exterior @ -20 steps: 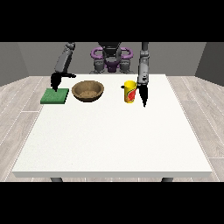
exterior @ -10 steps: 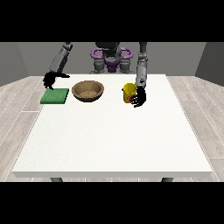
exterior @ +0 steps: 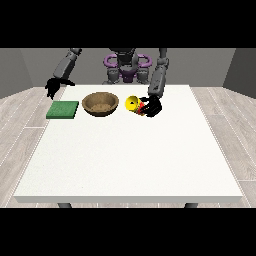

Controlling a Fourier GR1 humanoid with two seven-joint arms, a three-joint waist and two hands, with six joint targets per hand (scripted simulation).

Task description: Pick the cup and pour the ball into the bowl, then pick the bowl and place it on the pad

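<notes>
Cup (exterior: pixel 134 104) gripped, tipped toward bowl (exterior: pixel 100 104), by hand at view's right (exterior: pixel 152 107); pour underway, bowl-to-pad (exterior: pixel 63 110) transfer outstanding.

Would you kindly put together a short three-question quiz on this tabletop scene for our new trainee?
1. True or false: the yellow cup stands upright.
2. Which thing lies nearest the view's left edge? A) the wooden bowl B) the green pad C) the yellow cup
3. Fill in: the hand at the view's right holds the ____.

Key:
1. False; the cup is tipped on its side, with its mouth towards the bowl.
2. B.
3. Cup. The hand at the view's left holds nothing and hangs above the pad's far edge.
</notes>
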